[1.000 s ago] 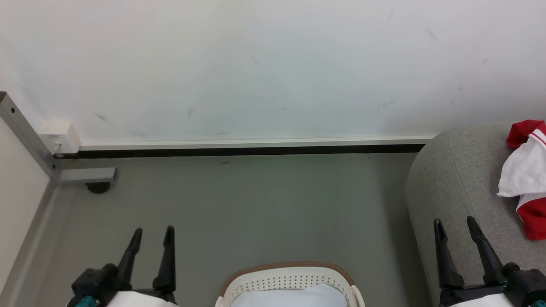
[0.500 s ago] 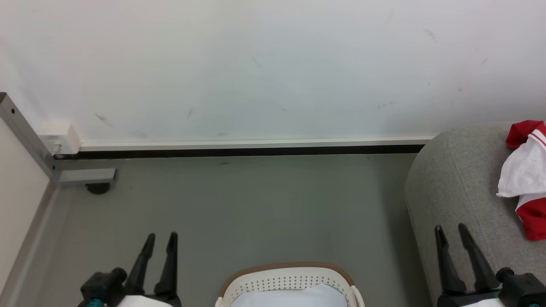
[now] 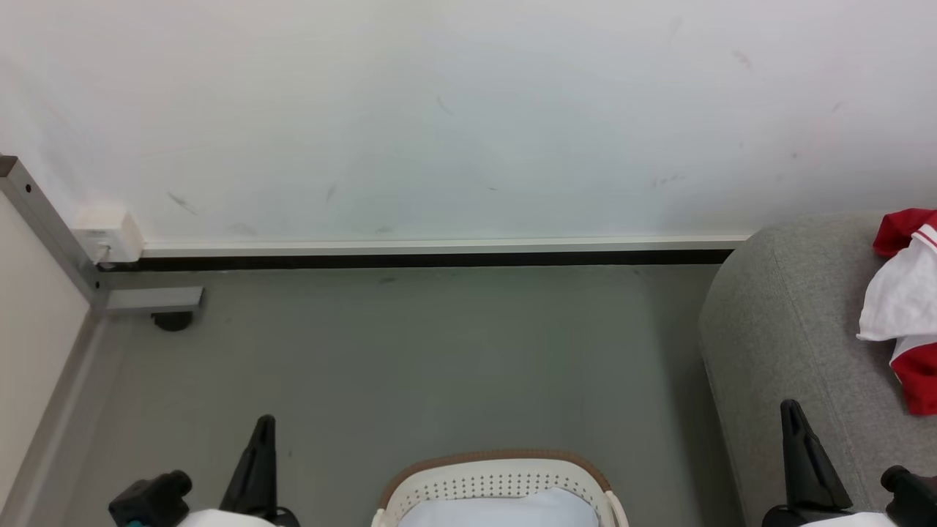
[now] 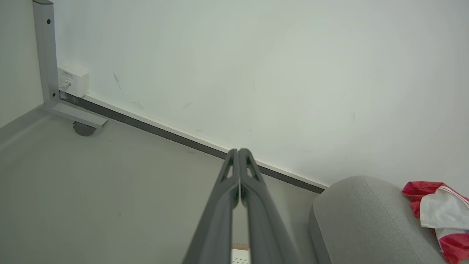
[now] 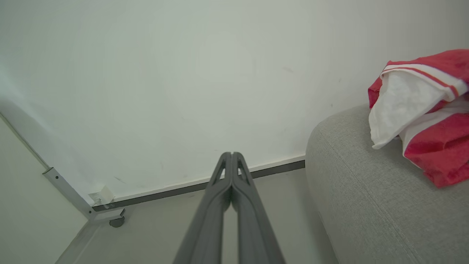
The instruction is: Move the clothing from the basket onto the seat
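We face a scuffed white painted wall (image 3: 468, 110) at twelve o'clock, above a grey-green floor (image 3: 439, 351). At ten o'clock stands a grey metal post (image 3: 44, 219) on a dark caster (image 3: 172, 320).

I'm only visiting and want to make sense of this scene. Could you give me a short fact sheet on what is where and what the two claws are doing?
clothing: red and white jersey, lying crumpled on the sofa
seat: grey sofa, on the robot's right
basket: white basket with a brown rim, in front of the robot between the grippers
in basket: pale cloth
left gripper: shut, holding nothing
right gripper: shut, holding nothing, beside the sofa's rounded end
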Controlling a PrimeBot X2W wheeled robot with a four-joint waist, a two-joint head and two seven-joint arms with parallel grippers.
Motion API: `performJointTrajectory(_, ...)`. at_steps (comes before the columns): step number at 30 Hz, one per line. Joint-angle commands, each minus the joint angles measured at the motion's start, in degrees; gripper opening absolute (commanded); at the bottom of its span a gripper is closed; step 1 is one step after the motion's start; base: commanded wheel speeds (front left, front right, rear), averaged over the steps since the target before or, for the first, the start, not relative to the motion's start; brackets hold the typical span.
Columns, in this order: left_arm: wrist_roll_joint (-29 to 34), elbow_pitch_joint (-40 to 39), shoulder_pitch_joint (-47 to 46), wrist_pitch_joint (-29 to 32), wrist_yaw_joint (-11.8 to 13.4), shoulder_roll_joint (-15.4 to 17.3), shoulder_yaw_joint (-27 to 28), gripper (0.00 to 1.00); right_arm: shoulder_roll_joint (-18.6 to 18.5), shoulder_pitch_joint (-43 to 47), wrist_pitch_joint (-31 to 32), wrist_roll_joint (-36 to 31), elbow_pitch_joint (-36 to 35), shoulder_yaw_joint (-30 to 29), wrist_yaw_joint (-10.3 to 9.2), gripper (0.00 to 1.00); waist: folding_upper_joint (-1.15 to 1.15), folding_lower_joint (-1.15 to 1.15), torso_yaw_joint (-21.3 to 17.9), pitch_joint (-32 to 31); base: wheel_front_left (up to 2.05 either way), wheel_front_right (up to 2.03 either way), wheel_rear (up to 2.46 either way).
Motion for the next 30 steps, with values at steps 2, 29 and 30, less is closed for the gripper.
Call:
performJointTrajectory(2,-3.0,-1.1,-1.3,0.7,0.0,0.3,0.5,0.00,-0.4,-1.4,0.5,2.8,-0.6,-0.5,-0.01,0.00,0.00,0.00,0.1,0.0,0.00,0.00,0.00)
performJointTrajectory(29,-24.9,-1.3,-2.1,6.7,-0.1,0.2,2.8,0.00,-0.7,-2.6,6.1,25.0,0.2,-2.8,-0.04,0.00,0.00,0.00,1.0,0.0,0.00,0.00,0.00)
performJointTrajectory(30,-25.6,-1.4,-2.1,6.9,-0.1,0.2,2.9,0.00,-0.7,-2.6,6.3,25.7,0.2,-2.9,-0.04,0.00,0.00,0.00,1.0,0.0,0.00,0.00,0.00)
